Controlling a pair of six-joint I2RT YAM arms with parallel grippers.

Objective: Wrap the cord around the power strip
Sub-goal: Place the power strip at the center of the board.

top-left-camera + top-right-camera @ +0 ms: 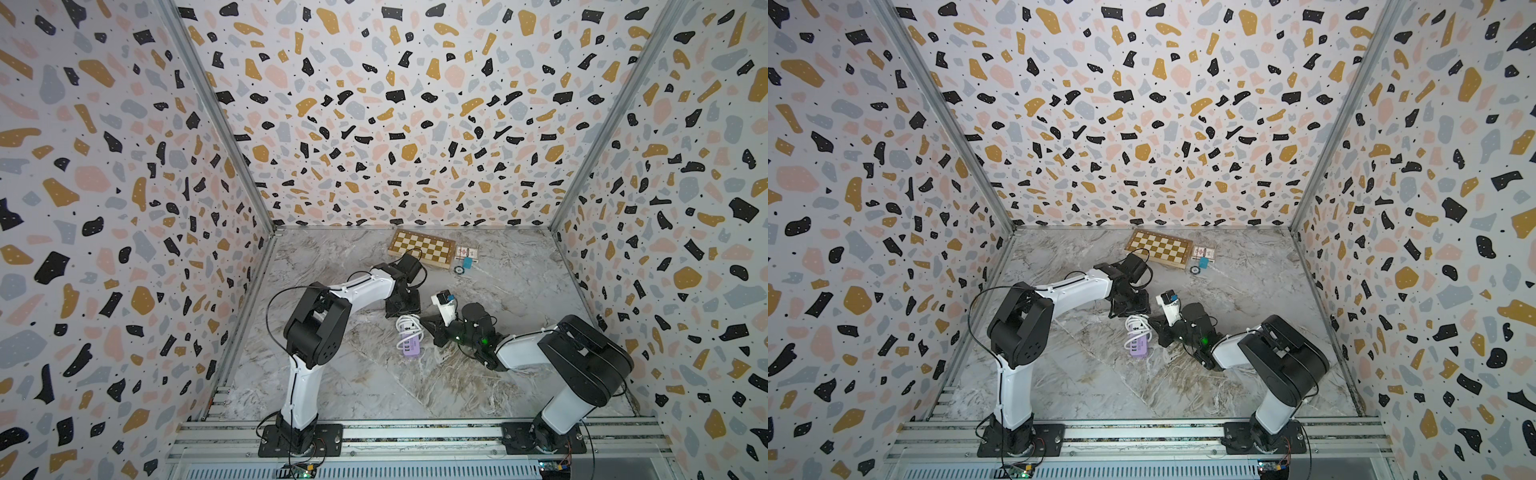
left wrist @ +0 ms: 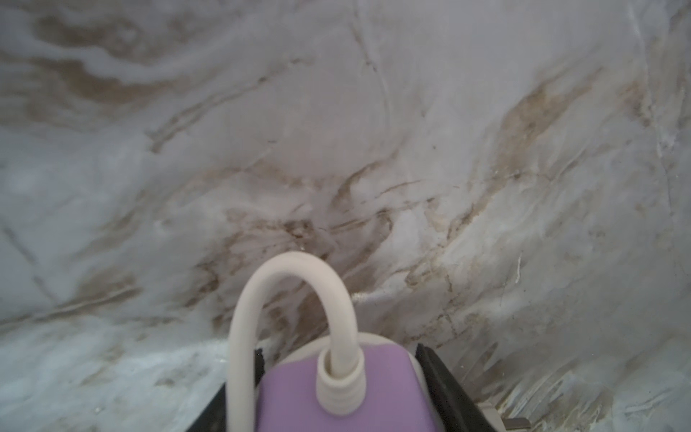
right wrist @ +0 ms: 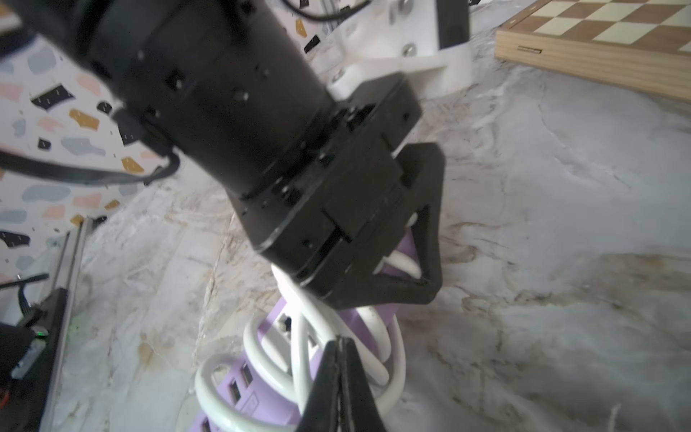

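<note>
The lavender power strip lies mid-table with the white cord looped round it in several turns. My left gripper is shut on the strip's far end. In the left wrist view the purple body sits between the black fingers, and the cord arches out of its end. My right gripper is shut with nothing between its fingers. It is right over the cord loops on the strip.
A checkered wooden board lies at the back of the table. A small card box, a blue piece and a round item sit beside it. Patterned walls close in three sides.
</note>
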